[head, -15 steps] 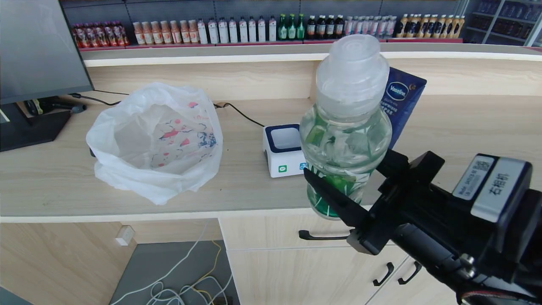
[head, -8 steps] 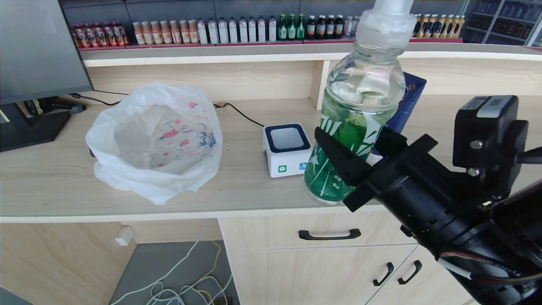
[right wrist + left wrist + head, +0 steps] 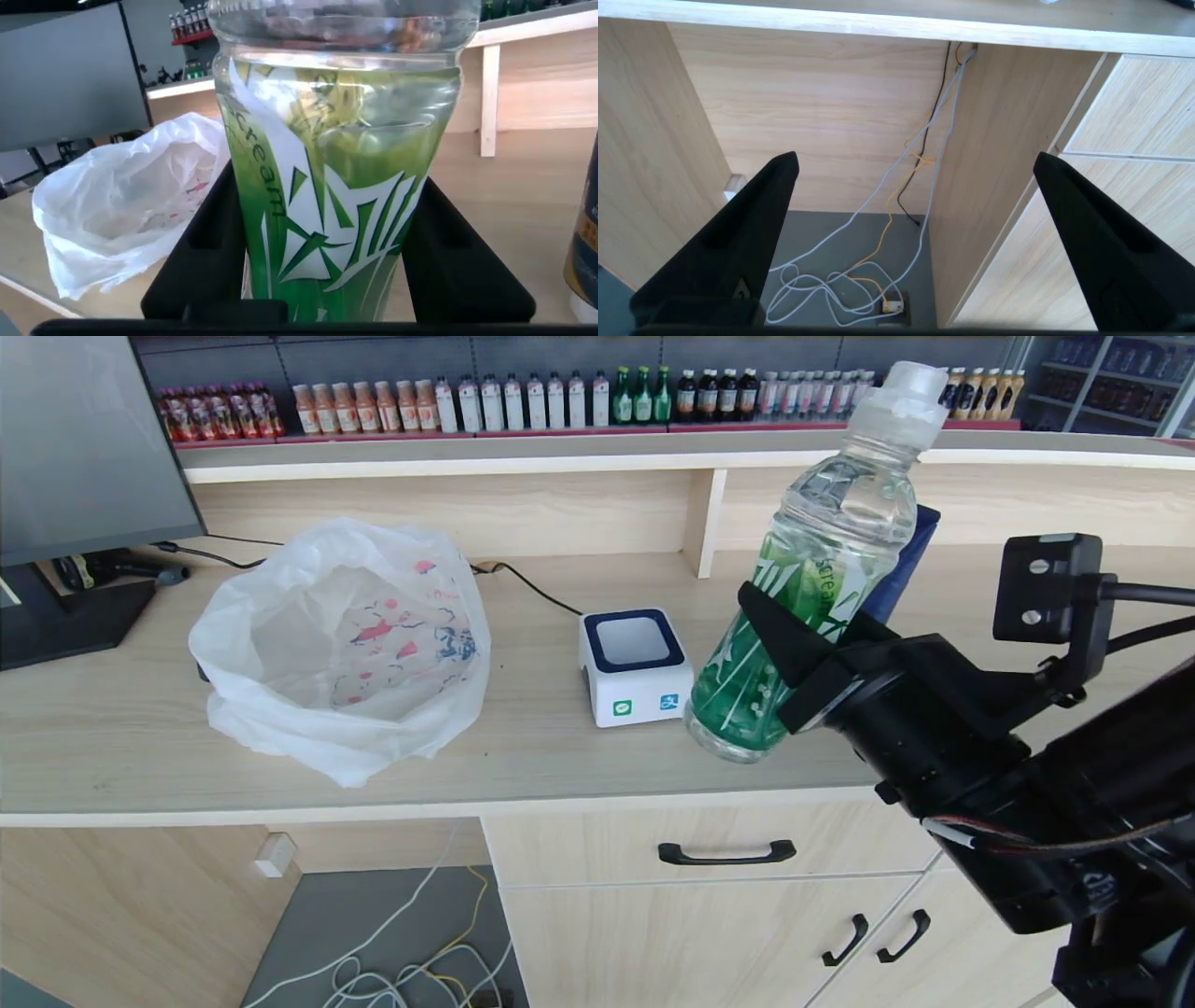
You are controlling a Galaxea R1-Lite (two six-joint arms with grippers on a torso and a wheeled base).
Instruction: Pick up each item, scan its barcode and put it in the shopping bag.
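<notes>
Counter (image 3: 560,756) front edge: right gripper (image 3: 814,644) clamped on tilted bottle (image 3: 840,532) beside scanner (image 3: 635,663); slick label may slip, dropping bottle over edge.

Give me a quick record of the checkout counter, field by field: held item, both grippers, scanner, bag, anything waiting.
held item: clear bottle with green label, tilted, cap toward the robot's right
right gripper: shut on the bottle's labelled lower half
left gripper: open, low, facing floor cables
scanner: white box on the counter, just left of the bottle's base
shopping bag: white, mouth open, left of the scanner
waiting item: blue tube behind the bottle
</notes>
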